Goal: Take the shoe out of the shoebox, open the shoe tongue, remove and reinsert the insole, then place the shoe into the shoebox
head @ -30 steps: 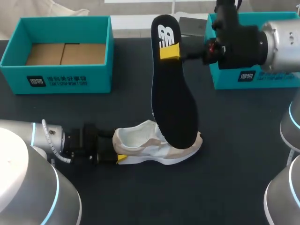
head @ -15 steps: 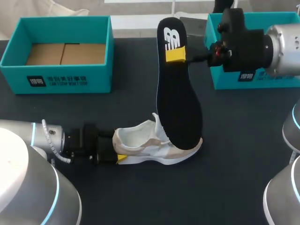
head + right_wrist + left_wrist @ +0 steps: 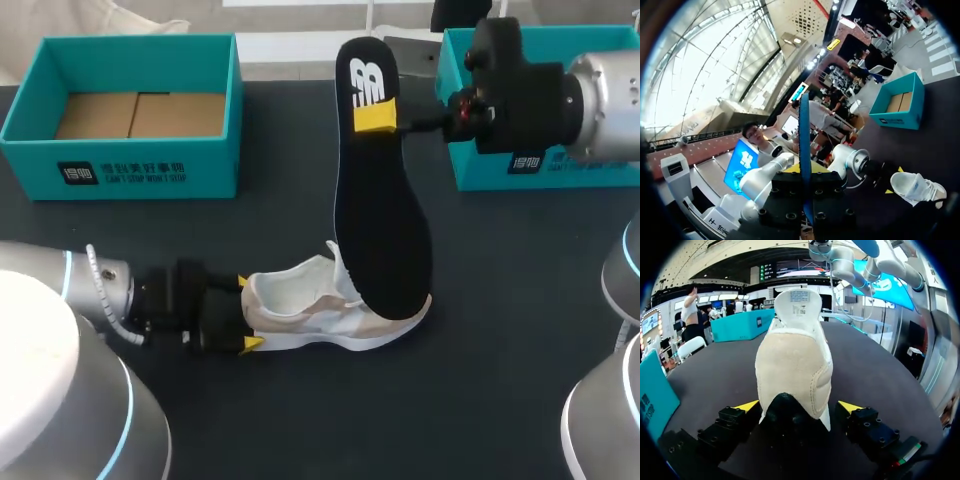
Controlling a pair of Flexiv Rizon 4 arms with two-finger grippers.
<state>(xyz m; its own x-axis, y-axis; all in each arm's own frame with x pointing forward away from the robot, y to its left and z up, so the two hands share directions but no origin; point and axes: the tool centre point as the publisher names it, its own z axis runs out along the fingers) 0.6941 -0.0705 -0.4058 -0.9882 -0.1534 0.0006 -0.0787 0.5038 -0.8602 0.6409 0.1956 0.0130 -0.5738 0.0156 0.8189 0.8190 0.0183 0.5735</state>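
1. The insole (image 3: 380, 220) is black and carries a white logo (image 3: 366, 82) on its heel end. I do not spell the mark out.
2. The right jaws are clenched on that heel end. One yellow fingertip (image 3: 375, 117) lies flat against the insole's face just below the logo.
3. The right arm (image 3: 600, 95) comes in over the worktop's far right corner. It holds the insole steeply tilted, heel end up and toward the far edge.
4. The insole's toe end overlaps the forepart of the shoe (image 3: 300, 310). Whether it sits inside the opening or merely rests against it cannot be told.
5. The shoe is white and beige. It stands on its sole near the middle of the dark worktop (image 3: 500, 350), heel toward the left edge.
6. The left wrist view shows its tongue (image 3: 799, 302) raised, with a white printed tag too small to read.
7. The left jaws are released. Their yellow tips stand one on either side of the heel, and a thin dark gap shows on at least one side.
8. The left arm (image 3: 60, 330) fills the near left corner and is cut off there.
9. A teal shoebox (image 3: 130, 165) sits at the far left corner, lined with brown cardboard. Its front wall bears a black label (image 3: 120, 173) with white print.
10. A second teal box (image 3: 590, 172) sits at the far right corner. The right arm largely hides it, so only part of its label shows.
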